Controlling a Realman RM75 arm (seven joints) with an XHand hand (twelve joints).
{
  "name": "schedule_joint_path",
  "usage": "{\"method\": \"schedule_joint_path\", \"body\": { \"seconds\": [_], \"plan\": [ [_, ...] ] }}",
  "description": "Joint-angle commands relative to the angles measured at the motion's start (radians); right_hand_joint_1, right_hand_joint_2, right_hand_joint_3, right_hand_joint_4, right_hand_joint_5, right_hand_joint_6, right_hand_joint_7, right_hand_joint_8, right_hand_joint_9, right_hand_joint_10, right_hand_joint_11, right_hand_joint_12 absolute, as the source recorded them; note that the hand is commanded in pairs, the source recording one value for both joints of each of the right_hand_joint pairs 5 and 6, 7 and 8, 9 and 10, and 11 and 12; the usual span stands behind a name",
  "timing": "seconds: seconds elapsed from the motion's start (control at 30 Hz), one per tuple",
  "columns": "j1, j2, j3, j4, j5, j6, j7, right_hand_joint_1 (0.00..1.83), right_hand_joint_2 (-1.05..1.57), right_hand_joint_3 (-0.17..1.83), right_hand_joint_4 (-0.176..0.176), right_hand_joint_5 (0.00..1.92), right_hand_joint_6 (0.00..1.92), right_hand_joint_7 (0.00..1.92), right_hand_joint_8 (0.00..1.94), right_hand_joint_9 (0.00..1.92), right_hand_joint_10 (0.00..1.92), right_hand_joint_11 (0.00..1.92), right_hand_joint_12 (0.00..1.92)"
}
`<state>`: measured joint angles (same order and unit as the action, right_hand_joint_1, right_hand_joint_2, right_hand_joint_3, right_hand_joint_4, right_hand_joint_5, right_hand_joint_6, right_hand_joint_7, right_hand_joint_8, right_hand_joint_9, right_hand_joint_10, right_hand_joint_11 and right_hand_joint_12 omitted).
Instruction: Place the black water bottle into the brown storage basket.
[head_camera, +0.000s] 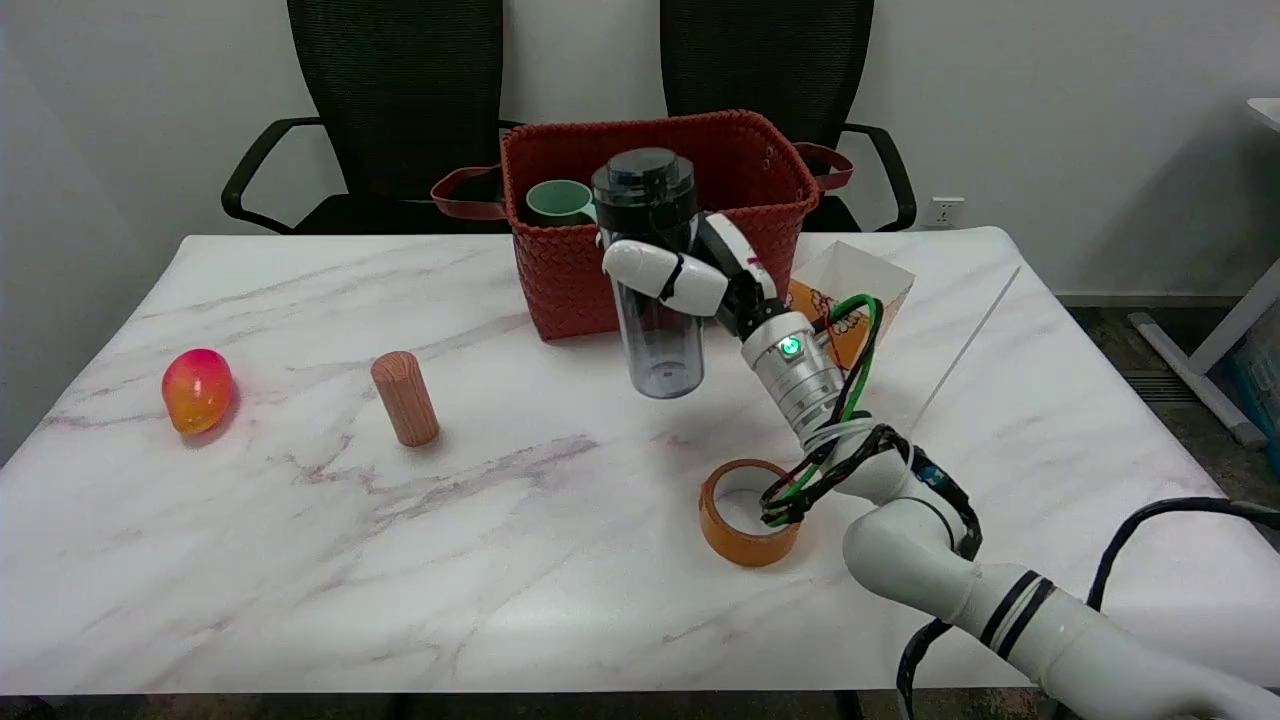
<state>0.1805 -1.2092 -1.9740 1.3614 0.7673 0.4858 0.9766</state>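
Carry step: right hand (700, 275) has fingers wrapped around the bottle (655, 300), held off the table at the basket's (560, 280) 6 o'clock (cup (558, 200) inside), next needs lift over the front rim.

Bottle (655, 300) in robot hand (690, 275) (before basket (560, 270))

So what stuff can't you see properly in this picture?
- Green cup, head view: the basket wall hides its lower part.
- Paper box, head view: the right hand and wrist cover its print.
- Water bottle, head view: fingers wrap its middle.
- Tape roll, head view: cables cross its far rim.
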Motion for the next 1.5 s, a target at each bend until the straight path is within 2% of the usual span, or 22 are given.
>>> {"method": "schedule_joint_path", "body": {
  "seconds": [0.03,0.3,0.57,1.17,1.5],
  "plan": [
    [0.031,0.025,0.076,0.119,-0.002,0.007,-0.06,0.91,0.67,-0.17,0.0,0.96,0.96,1.41,1.41,1.33,1.33,1.51,1.51],
    [0.079,0.027,0.102,0.124,0.002,0.006,-0.11,0.91,0.67,-0.17,0.0,0.95,0.95,1.39,1.39,1.31,1.31,1.5,1.5],
    [0.163,0.033,0.107,0.052,-0.002,0.006,-0.118,0.92,0.65,-0.17,0.0,0.93,0.93,1.38,1.38,1.28,1.28,1.46,1.46],
    [0.395,0.026,0.087,-0.258,-0.002,0.022,-0.11,0.9,0.59,-0.17,0.0,0.91,0.91,1.35,1.35,1.21,1.21,1.33,1.33],
    [0.561,0.004,-0.021,-0.484,-0.003,0.084,-0.11,0.87,0.56,-0.17,0.0,0.89,0.89,1.35,1.35,1.2,1.2,1.34,1.34]
  ]
}}
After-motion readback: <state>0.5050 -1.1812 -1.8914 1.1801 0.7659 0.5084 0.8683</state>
